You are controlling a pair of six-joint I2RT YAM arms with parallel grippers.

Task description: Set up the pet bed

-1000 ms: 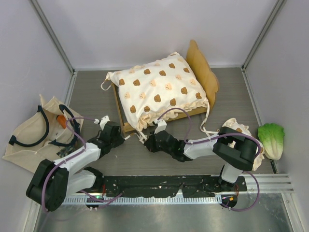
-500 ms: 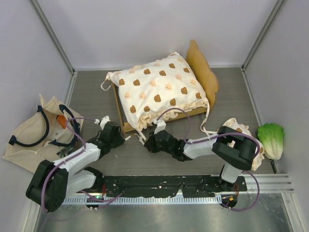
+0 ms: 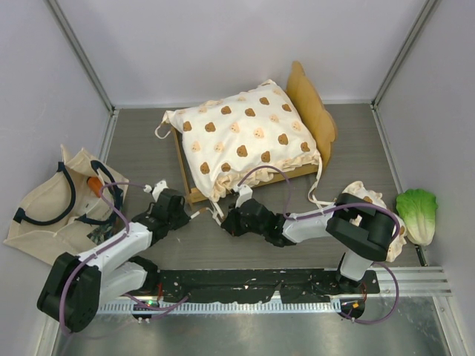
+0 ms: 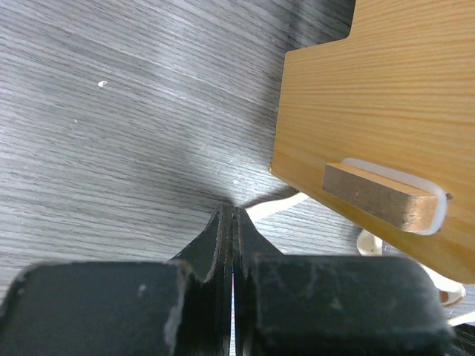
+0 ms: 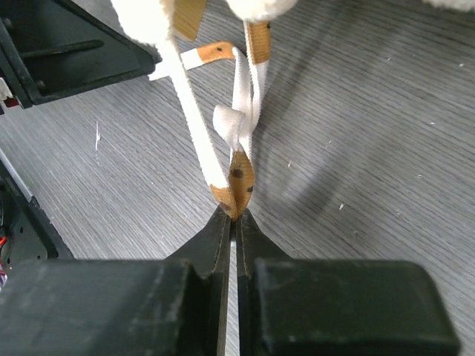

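Left pincer (image 4: 231, 211) — jaws closed flat, pinching a cream tie (image 4: 276, 202) at their tips. The pet bed (image 4: 371, 89) frame corner sits just ahead, to the right.
Right pincer (image 5: 233, 215) — clamped on a bear-print tie (image 5: 240, 182). The cushion (image 3: 245, 137) lies on the bed, ahead of both.

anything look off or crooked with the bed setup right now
Yes: the cushion sits crooked on the pet bed, spilling over its near rail, and its tie straps dangle loose off the front corner, where the right gripper pinches one.
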